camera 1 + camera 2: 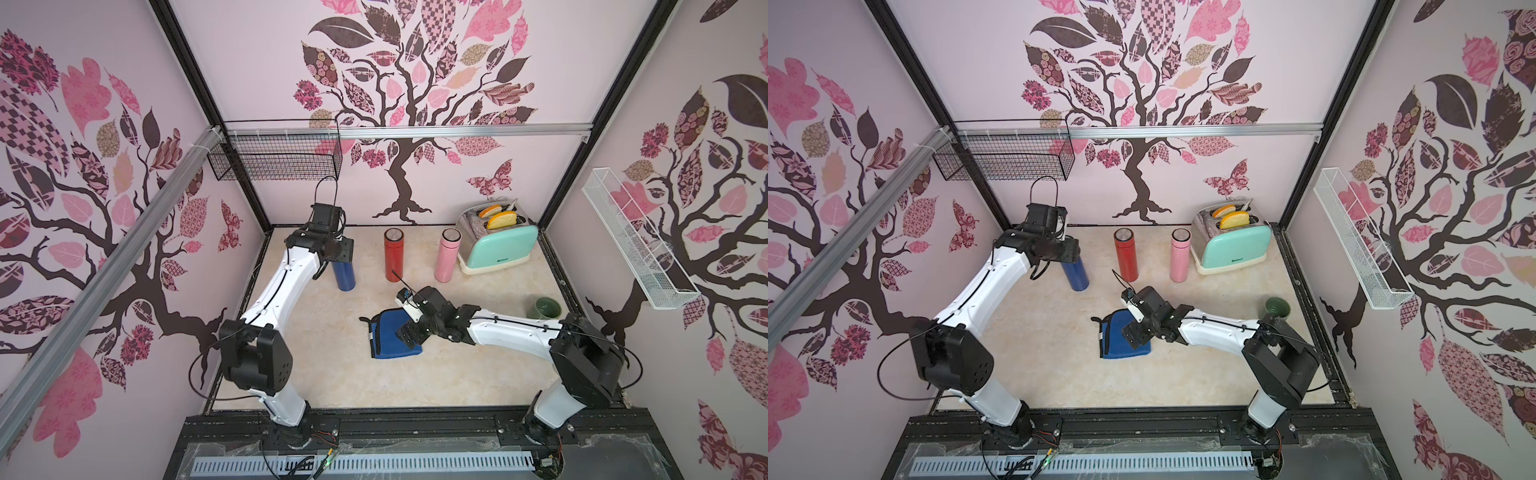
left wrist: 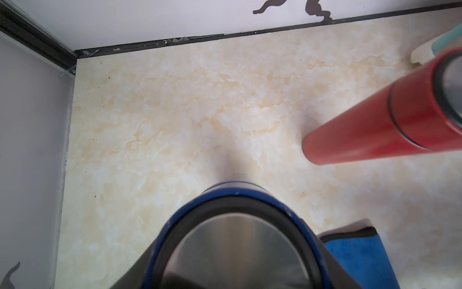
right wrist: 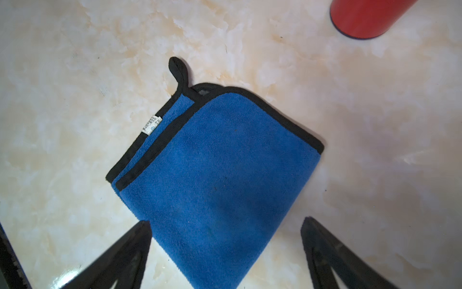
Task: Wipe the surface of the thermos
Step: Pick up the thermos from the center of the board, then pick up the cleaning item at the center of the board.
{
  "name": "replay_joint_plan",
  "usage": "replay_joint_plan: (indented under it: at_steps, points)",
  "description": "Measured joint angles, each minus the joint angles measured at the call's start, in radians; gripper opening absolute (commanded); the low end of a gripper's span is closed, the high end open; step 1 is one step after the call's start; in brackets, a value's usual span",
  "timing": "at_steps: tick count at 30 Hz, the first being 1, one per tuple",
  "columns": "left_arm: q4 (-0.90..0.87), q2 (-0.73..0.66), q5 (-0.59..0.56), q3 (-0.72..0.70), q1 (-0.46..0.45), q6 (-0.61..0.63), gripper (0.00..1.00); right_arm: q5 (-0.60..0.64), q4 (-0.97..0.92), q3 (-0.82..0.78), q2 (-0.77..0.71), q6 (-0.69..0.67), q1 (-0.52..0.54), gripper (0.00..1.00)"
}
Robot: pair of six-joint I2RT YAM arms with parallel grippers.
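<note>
Thermos (image 1: 344, 275), the blue one, is held just off the bench at the far left, in a row with a red flask (image 1: 394, 255) and a pink flask (image 1: 448, 255). Your left fingers (image 1: 343, 251) come down over its cap. In the left wrist view they sit tight against both sides of the lid, so it looks gripped, probably to steady the thermos against the push of wiping.

The folded blue cloth (image 3: 220, 170) lies flat on the bench nearer you, well apart from the thermos. Your right fingers (image 3: 130, 247) are spread wide and hold nothing. They hover low, straddling the near corner of the cloth, and that stance suits a pinch on the folded edge. Nothing has been wiped yet. Your next job is likely to close on the cloth and carry it to the thermos's side.
</note>
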Motion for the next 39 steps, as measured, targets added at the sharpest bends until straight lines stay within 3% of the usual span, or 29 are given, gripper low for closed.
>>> replay_joint_plan:
  at_steps: [11,20,27,32,37,39]
  points:
    - [-0.033,-0.266,-0.011,-0.174,-0.005,-0.013,0.04,0.048,-0.026,0.085,0.147,-0.02,0.055,0.86]
    - [-0.063,-0.346,-0.018,-0.209,-0.005,-0.026,0.04,0.066,-0.029,0.12,0.227,-0.03,0.058,0.76]
    - [-0.064,-0.346,-0.006,-0.226,-0.005,-0.03,0.04,0.069,-0.021,0.126,0.24,-0.029,0.058,0.53]
    - [-0.062,-0.346,0.01,-0.242,-0.005,-0.033,0.03,0.065,-0.012,0.132,0.246,-0.023,0.058,0.23]
    - [-0.049,-0.351,0.063,-0.279,-0.005,-0.037,0.03,0.067,-0.019,0.119,0.229,-0.014,0.051,0.0]
    - [-0.04,-0.354,0.096,-0.292,-0.006,-0.037,0.02,0.063,-0.042,0.098,0.198,-0.013,0.042,0.0]
